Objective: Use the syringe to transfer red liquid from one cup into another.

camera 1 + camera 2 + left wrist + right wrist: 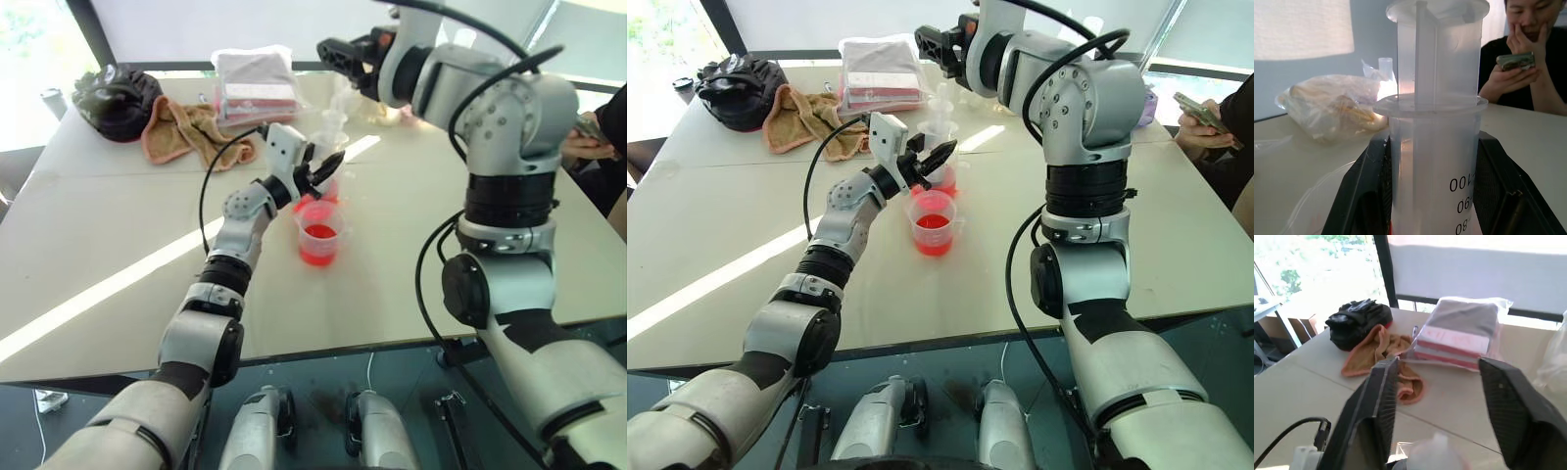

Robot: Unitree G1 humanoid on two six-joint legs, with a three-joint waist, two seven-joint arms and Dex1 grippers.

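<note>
Where sunlight stripes it, pale table; bright windows

Office-like room: big pale table by bright windows (blinds down).

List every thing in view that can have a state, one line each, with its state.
Large clear plastic syringe: upright, clamped by the left gripper, plunger pulled out.
Left gripper: shut on the syringe.
Right gripper: open, holding nothing, raised above the table.
Near clear plastic cup: upright, partly filled with red liquid.
Orange cloth: crumpled on the table.
Black bag: slumped, closed.
</note>
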